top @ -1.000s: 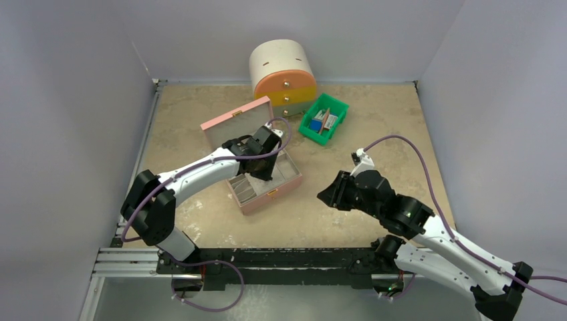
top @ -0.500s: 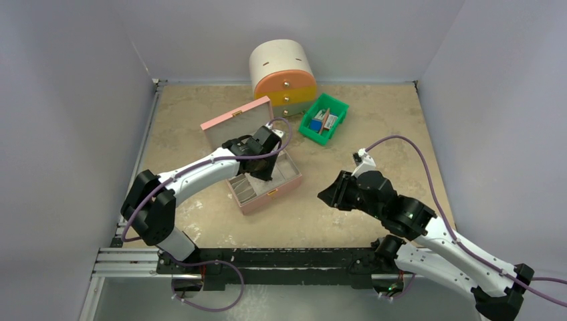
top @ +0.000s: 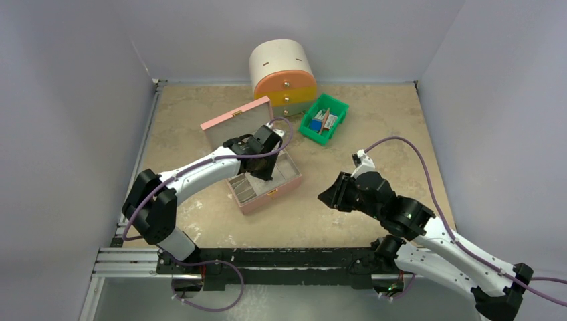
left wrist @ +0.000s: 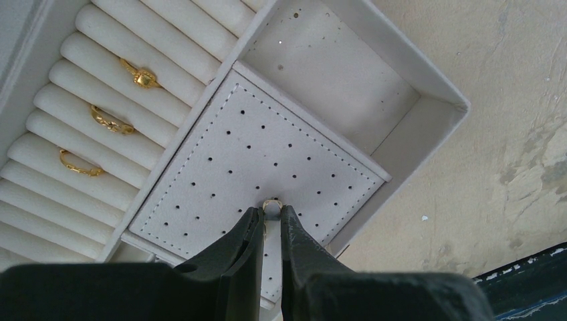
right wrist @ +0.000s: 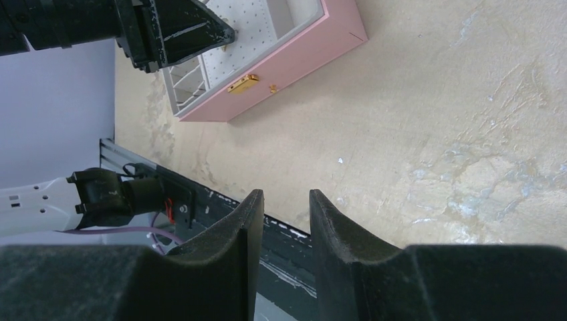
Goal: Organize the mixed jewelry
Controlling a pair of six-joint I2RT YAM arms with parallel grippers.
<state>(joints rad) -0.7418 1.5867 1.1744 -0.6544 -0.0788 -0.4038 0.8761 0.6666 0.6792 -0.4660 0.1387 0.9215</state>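
Your left gripper (left wrist: 271, 215) is pinched narrow on a tiny gold stud (left wrist: 272, 205), held at the very tips just above the pad (left wrist: 254, 147) of holes inside the box (right wrist: 294, 60). That hold looks thin. If you press down off a hole, the stud may twist, pop free and skip into the far compartment (left wrist: 334, 73) or onto the table (right wrist: 434, 134). If you let go before the post is seated, it will likely tip over. Three rings (left wrist: 110, 122) sit in the rolls beside the pad, so keep the fingers off them. Your right gripper (right wrist: 285, 198) hangs partly open over the table, holding nothing.
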